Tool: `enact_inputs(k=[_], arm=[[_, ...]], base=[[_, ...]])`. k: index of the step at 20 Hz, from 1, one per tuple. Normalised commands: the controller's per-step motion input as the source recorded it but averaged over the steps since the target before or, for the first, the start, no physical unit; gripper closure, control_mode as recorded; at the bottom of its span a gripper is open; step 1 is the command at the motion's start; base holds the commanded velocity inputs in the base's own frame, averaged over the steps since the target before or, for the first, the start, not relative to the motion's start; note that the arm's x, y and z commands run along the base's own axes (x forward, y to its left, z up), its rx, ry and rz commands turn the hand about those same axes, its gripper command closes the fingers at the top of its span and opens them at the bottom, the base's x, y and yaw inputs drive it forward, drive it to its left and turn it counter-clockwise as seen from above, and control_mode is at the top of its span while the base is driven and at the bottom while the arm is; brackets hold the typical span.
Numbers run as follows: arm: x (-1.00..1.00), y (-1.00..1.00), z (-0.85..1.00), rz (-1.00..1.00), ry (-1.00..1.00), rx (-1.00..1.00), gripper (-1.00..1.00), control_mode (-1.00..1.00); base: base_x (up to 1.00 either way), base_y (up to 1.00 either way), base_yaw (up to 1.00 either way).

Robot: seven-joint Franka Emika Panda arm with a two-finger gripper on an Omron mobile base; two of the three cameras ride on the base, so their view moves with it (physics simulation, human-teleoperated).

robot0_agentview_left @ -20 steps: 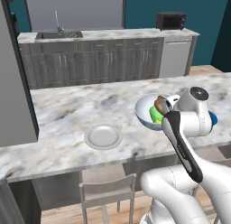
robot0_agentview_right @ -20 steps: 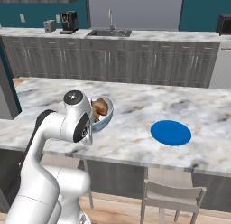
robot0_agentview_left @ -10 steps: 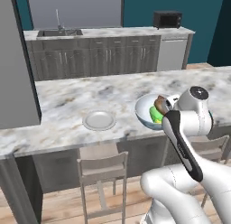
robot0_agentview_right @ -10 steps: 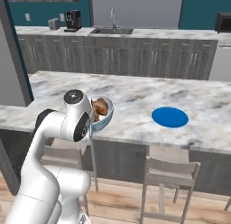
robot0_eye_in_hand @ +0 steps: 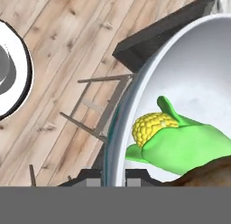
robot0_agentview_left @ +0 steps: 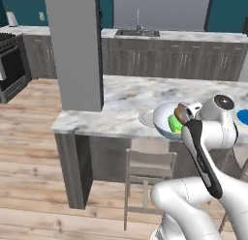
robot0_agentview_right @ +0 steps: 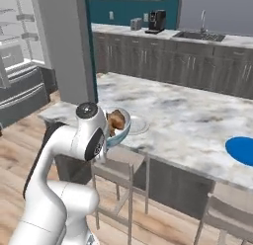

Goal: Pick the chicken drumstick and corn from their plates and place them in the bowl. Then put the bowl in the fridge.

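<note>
The gripper [robot0_eye_in_hand: 113, 175] is clamped on the rim of the bowl [robot0_eye_in_hand: 189, 83], its dark tips just showing at the bottom of the hand view with the rim's edge running up between them. Inside the bowl lie the corn [robot0_eye_in_hand: 180, 137] — yellow kernels peeping out of a bright green husk — and, at the lower right, a brown sliver of the chicken drumstick [robot0_eye_in_hand: 212, 173]. From the base views the bowl [robot0_agentview_left: 167, 120] hangs level off the near edge of the marble counter [robot0_agentview_left: 121, 101], above a stool [robot0_agentview_left: 150, 164]. The step in hand looks like the carry to the fridge [robot0_agentview_right: 20, 86], whose open shelves stand far left; keeping the bowl level and swinging wide of the grey pillar [robot0_agentview_left: 75, 50] should hold the food in. The fingers themselves are mostly cut off, the drumstick barely shows in the hand view, and the pale plate [robot0_agentview_right: 138, 124] is half hidden behind the bowl.
</note>
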Motion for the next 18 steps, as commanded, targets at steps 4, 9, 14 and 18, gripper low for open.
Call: enact_inputs(k=[4, 9, 14, 18], arm=[[0.00, 0.00, 0.00, 0.00, 0.00, 0.00, 1.00, 1.00], [0.00, 0.00, 0.00, 0.00, 0.00, 0.00, 1.00, 1.00], [0.00, 0.00, 0.00, 0.00, 0.00, 0.00, 1.00, 1.00], [0.00, 0.00, 0.00, 0.00, 0.00, 0.00, 1.00, 1.00]], base=[[-0.14, 0.32, 0.89], [0.05, 0.29, 0.75], [0.46, 0.23, 0.44], [0.83, 0.19, 0.13]])
